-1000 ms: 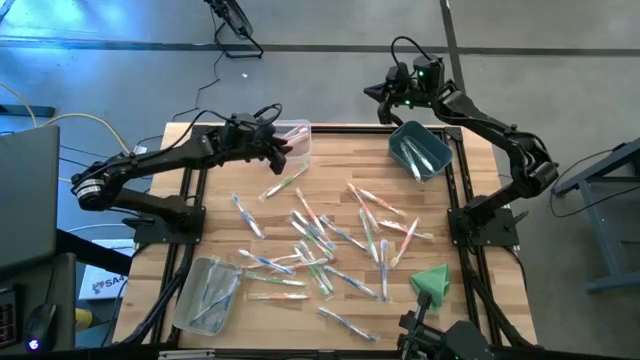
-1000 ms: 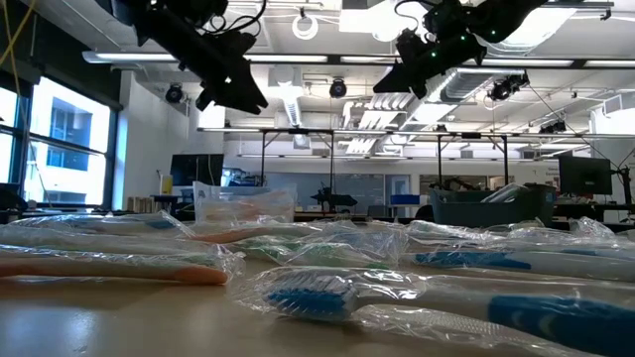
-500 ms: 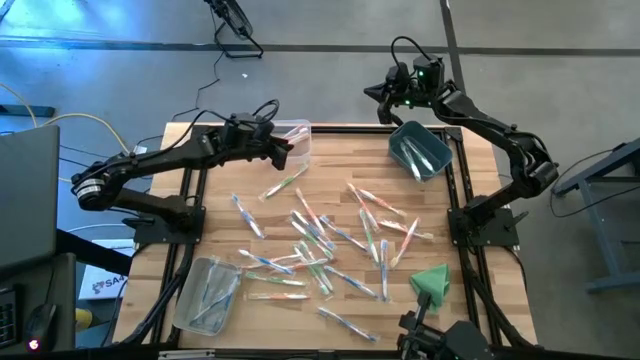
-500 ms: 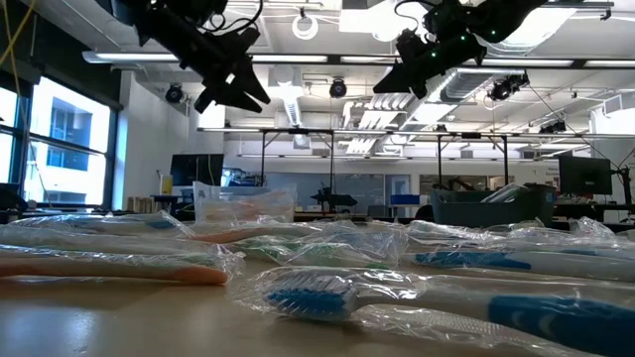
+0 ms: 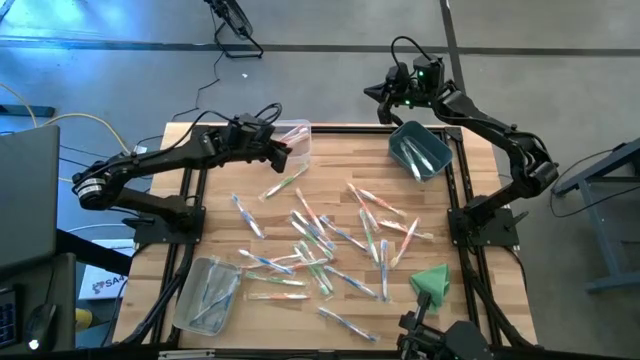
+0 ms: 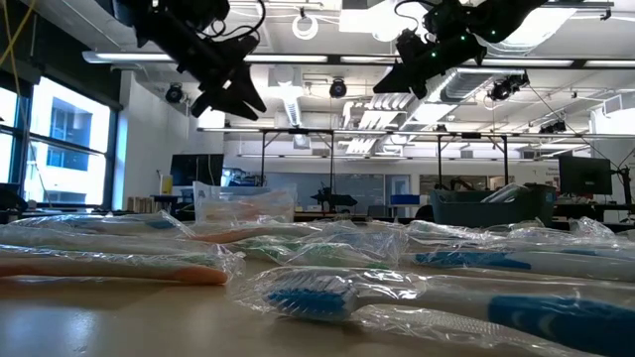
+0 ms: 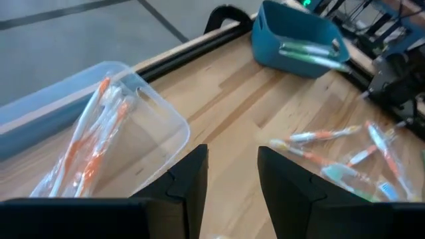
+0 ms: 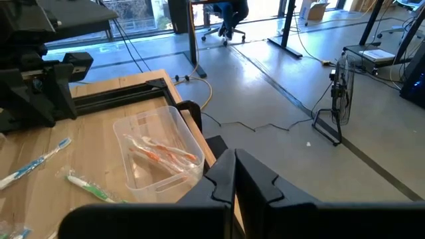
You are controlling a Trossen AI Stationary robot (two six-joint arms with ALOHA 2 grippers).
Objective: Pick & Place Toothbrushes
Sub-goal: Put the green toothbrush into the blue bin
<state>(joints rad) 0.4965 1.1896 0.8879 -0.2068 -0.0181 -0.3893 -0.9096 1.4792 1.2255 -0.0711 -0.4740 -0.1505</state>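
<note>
Several wrapped toothbrushes [image 5: 322, 235] lie scattered on the middle of the wooden table. My left gripper [image 5: 284, 155] hangs open and empty in the air beside the clear bin [image 5: 300, 130] at the far left, which holds orange toothbrushes [image 7: 93, 143]. In the left wrist view its fingers [image 7: 189, 179] stand apart with only bare table between them. My right gripper [image 5: 379, 97] is shut and empty, raised just beyond the table's far edge, by the teal bin [image 5: 432, 158], which holds green toothbrushes [image 7: 312, 54].
A second clear bin [image 5: 205, 292] with blue toothbrushes stands at the near left corner. A folded green cloth [image 5: 432, 280] lies at the near right. A black frame [image 5: 460, 200] runs round the table. Bare wood shows between the two far bins.
My left gripper has rolled a little about its own pointing line and stayed where it was, above the far-left clear bin. Its fingers keep the same gap.
</note>
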